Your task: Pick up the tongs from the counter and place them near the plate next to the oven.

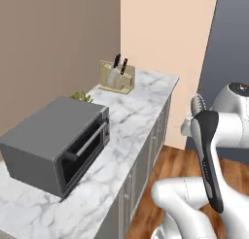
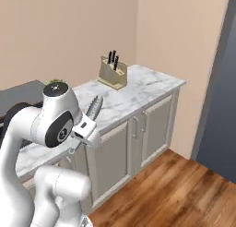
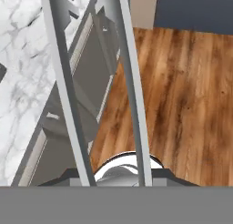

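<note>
My gripper (image 3: 116, 175) is shut on the tongs (image 3: 131, 82), whose two grey metal arms run up through the hand view over the counter edge and the floor. In the right base view the gripper (image 2: 84, 129) hangs in front of the cabinets, and the ridged end of the tongs (image 2: 94, 106) points up over the white marble counter (image 2: 138, 90). The left base view shows that same end of the tongs (image 1: 197, 105) sticking up beside my arm, right of the counter (image 1: 131, 116). The yellow-orange plate is out of view.
A dark grey oven (image 1: 58, 141) stands on the near left part of the counter, with a green plant (image 1: 81, 95) behind it. A knife block (image 1: 116, 76) sits at the far end by the wall. Wooden floor (image 2: 175, 184) lies right of the cabinets (image 2: 138, 138).
</note>
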